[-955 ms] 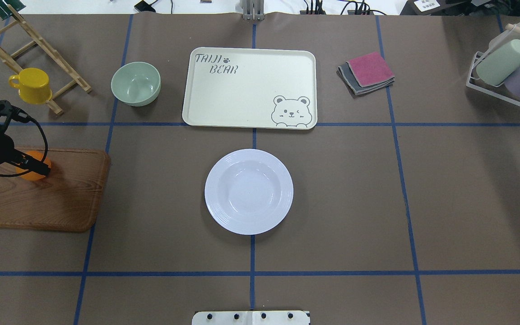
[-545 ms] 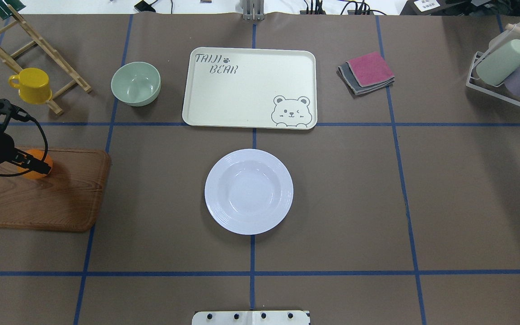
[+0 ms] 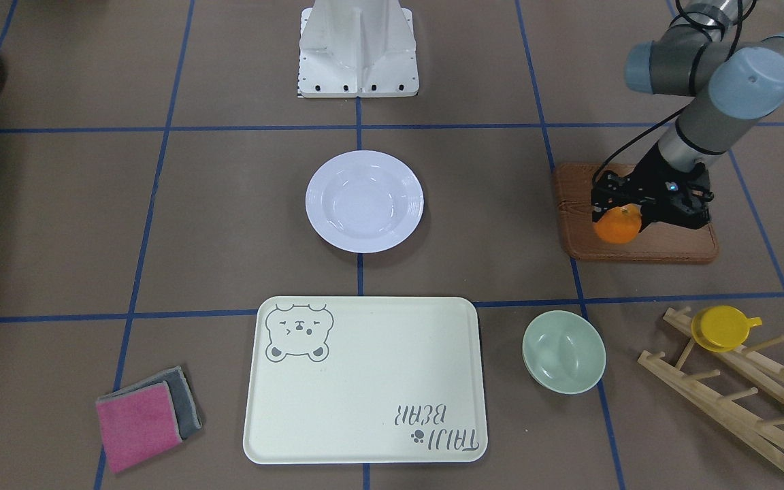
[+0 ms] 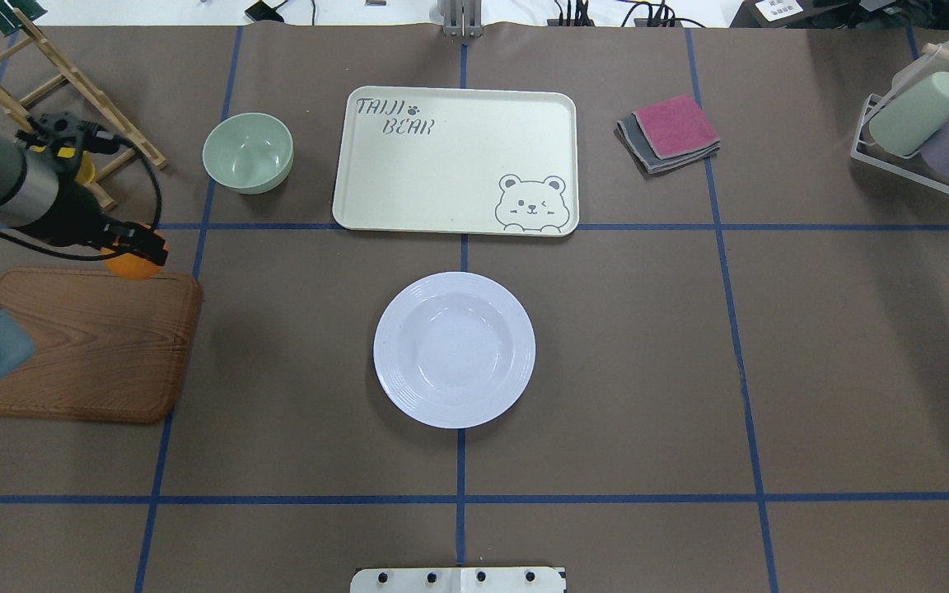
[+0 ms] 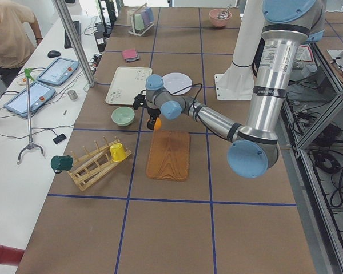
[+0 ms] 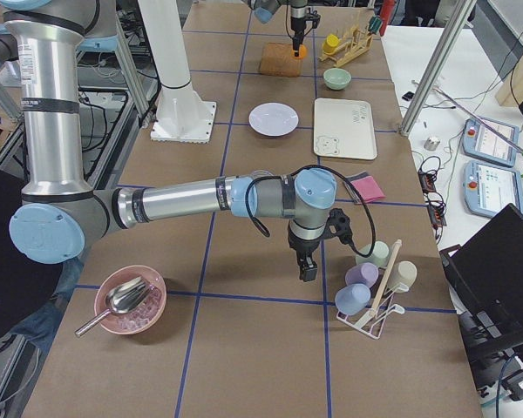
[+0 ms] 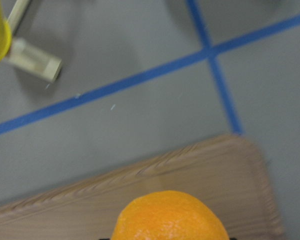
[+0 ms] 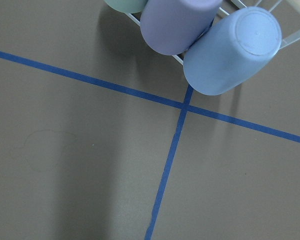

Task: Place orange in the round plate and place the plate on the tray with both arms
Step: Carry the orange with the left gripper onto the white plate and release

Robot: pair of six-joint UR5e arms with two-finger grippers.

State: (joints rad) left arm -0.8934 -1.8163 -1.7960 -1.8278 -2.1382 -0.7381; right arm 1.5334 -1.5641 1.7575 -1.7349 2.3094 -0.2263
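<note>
My left gripper (image 4: 135, 251) is shut on the orange (image 4: 130, 265), which hangs in the air over the far edge of the brown wooden board (image 4: 87, 346). In the front-facing view the orange (image 3: 616, 226) shows below the black fingers. The left wrist view has the orange (image 7: 170, 217) at its bottom edge, with the board beneath it. The white round plate (image 4: 392, 362) lies empty at the table's middle. Behind it lies the cream bear tray (image 4: 441, 165), also empty. My right gripper (image 6: 309, 272) shows only in the right exterior view, near the cup rack, and I cannot tell its state.
A pale-green bowl (image 4: 247, 152) stands left of the tray. A wooden rack (image 4: 71, 82) with a yellow cup (image 3: 722, 327) is at the far left. Folded pink and grey cloths (image 4: 670, 132) lie right of the tray, and a rack of pastel cups (image 4: 927, 123) is at the far right.
My left gripper has risen off the wooden board with the orange in it and moved toward the far side and to the right. The plate and tray have not moved.
</note>
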